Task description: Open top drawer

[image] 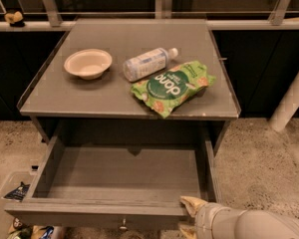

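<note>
The top drawer [114, 180] is a wide grey drawer pulled far out of the grey cabinet, its inside bare. Its front panel [89, 216] runs along the bottom of the view, with a small metal knob [123, 227] at its centre. My gripper [189, 215] is at the right end of the front panel, at the bottom right of the view. One yellowish finger [192, 204] lies on the panel's upper edge and another [187, 230] shows below it. The white arm [254, 225] reaches in from the bottom right corner.
On the cabinet top [79, 96] lie a cream bowl [88, 62], a plastic bottle [148, 62] on its side and a green snack bag [172, 86]. A clear bin with packets [15, 223] sits at the lower left. A white post [291, 98] stands at the right. The floor is speckled.
</note>
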Controlling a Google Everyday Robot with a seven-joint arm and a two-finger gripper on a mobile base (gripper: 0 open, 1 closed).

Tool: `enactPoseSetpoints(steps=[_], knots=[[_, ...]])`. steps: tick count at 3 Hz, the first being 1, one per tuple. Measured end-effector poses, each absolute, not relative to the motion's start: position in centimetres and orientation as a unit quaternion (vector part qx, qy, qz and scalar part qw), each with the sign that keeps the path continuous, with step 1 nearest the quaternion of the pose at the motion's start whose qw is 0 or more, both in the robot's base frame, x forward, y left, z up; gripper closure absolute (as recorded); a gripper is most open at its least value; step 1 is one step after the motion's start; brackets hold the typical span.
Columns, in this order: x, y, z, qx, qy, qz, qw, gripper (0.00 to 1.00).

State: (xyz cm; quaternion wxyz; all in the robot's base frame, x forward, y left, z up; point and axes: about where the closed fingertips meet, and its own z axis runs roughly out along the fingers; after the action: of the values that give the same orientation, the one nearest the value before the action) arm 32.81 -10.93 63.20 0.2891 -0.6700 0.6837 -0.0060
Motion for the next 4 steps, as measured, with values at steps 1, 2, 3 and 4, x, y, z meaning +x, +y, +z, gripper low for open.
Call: enactPoseSetpoints(steps=[1, 2, 3, 4], knots=[[32.82, -10.93, 63.20, -0.670, 0.684, -0.006, 0.289, 0.83], [32.82, -10.93, 63.20, -0.670, 0.684, -0.006, 0.289, 0.59], [32.82, -10.93, 63.20, -0.670, 0.684, -0.006, 0.289, 0.36], [32.82, -10.93, 63.20, -0.670, 0.684, -0.006, 0.289, 0.13]])
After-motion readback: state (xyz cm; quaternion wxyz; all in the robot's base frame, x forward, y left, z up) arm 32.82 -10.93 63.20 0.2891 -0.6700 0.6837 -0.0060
